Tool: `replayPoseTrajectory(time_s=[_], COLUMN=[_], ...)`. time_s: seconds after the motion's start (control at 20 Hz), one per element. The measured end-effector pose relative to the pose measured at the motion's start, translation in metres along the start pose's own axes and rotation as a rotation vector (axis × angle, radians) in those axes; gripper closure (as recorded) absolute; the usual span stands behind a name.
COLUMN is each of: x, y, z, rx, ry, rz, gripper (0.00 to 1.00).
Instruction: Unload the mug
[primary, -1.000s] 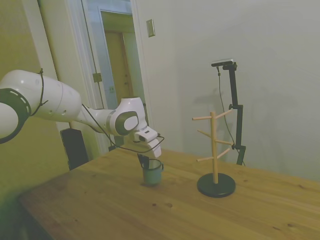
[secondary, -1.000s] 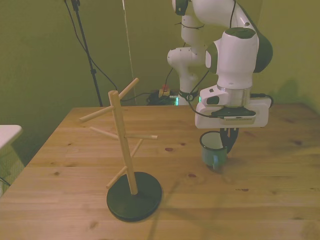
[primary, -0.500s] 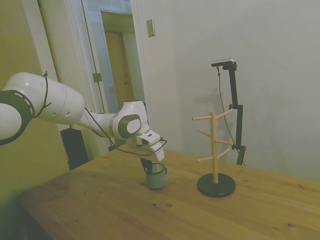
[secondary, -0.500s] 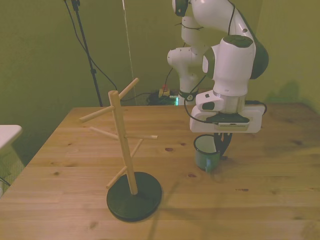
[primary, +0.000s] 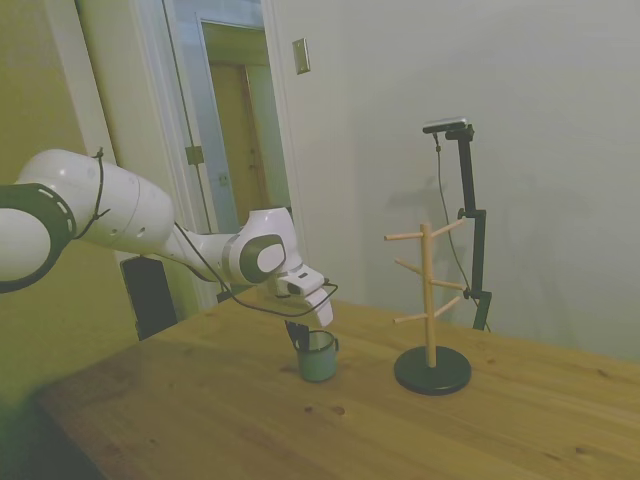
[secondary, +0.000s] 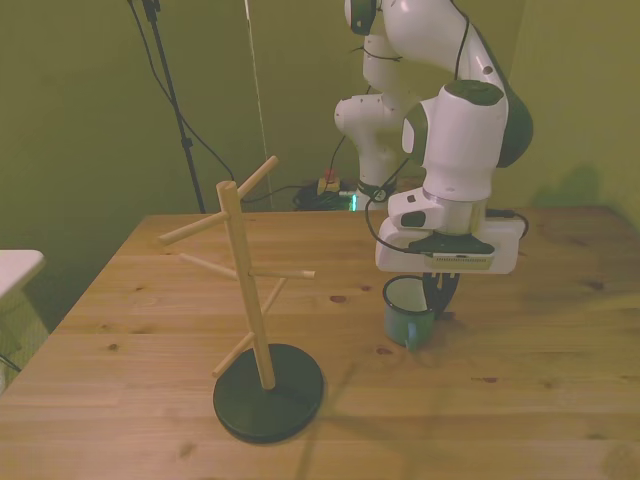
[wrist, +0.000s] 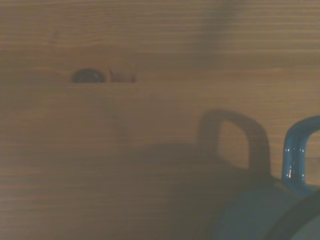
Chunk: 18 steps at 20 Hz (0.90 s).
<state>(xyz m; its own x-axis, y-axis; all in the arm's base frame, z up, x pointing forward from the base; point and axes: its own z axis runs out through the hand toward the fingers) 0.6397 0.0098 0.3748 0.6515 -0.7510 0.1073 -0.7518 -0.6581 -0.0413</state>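
Note:
The teal mug (primary: 318, 359) (secondary: 406, 316) is upright just at the wooden table (primary: 200, 400) (secondary: 520, 400), and I cannot tell whether its base touches the wood. My gripper (primary: 298, 342) (secondary: 438, 300) comes down from above and is shut on the mug's rim, one finger inside and one outside. In the wrist view the mug's loop handle (wrist: 299, 150) and part of its body (wrist: 250, 215) show close up, casting a shadow on the boards. The mug's inside is partly hidden by the hand.
A wooden mug tree (primary: 429, 290) (secondary: 250, 290) with bare pegs stands on a black round base (primary: 432, 371) (secondary: 268, 393), toward the front view's left of the mug. A wall and a doorway lie behind the table in the side view.
The gripper has carried the mug a short way toward the mug tree, to the front view's left, and slightly lower. The mug tree has not moved.

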Motion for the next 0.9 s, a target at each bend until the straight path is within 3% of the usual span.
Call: replayPoseTrajectory(time_s=[0.45, 0.65, 0.9], x=[-0.001, -0.005, -0.036], y=[0.006, 0.015, 0.022], z=[-0.009, -0.042, -0.108], rx=[-0.002, 0.016, 0.087], ry=[0.020, 0.076, 0.111], rz=[-0.010, -0.032, -0.054], gripper=[0.00, 0.00, 0.00])
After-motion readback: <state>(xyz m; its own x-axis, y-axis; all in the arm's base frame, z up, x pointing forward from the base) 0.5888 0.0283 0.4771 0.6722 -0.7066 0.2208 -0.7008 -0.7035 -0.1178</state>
